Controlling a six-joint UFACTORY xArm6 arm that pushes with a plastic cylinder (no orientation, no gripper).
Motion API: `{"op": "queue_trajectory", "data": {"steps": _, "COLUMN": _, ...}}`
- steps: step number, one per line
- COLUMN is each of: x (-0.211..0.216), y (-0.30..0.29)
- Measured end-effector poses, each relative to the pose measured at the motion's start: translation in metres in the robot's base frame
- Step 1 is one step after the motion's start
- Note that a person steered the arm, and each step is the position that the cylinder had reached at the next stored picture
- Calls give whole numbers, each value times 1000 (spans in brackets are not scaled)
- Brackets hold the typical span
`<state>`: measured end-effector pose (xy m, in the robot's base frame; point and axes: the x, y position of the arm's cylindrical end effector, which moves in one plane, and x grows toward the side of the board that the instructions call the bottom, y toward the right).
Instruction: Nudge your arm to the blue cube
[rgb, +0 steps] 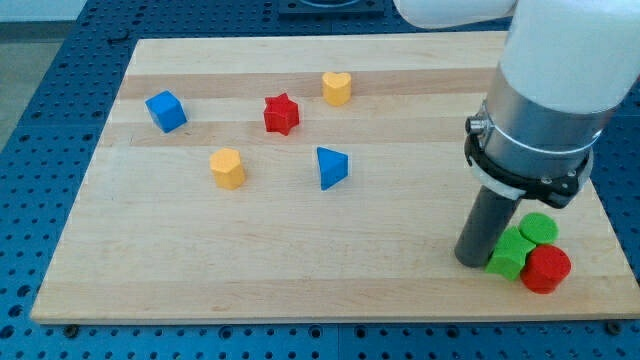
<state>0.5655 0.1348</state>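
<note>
The blue cube (166, 110) lies on the wooden board (300, 270) near the view's upper left. My tip (472, 262) rests on the board at the view's lower right, far from the blue cube. It stands just left of a green block (512, 254), which touches a green cylinder (540, 228) and a red cylinder (547, 269).
A red star block (282, 114) and a yellow heart block (337, 88) lie near the top middle. A yellow block (227, 168) and a blue triangular block (331, 167) lie mid-board. The board's edge runs along the bottom, with blue perforated table around it.
</note>
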Motion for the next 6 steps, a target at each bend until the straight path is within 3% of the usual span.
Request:
{"op": "queue_trajectory", "data": {"steps": 3, "x": -11, "y": -62}}
{"op": "queue_trajectory", "data": {"steps": 5, "x": -21, "y": -238}}
{"op": "queue_trajectory", "data": {"steps": 6, "x": -56, "y": -308}}
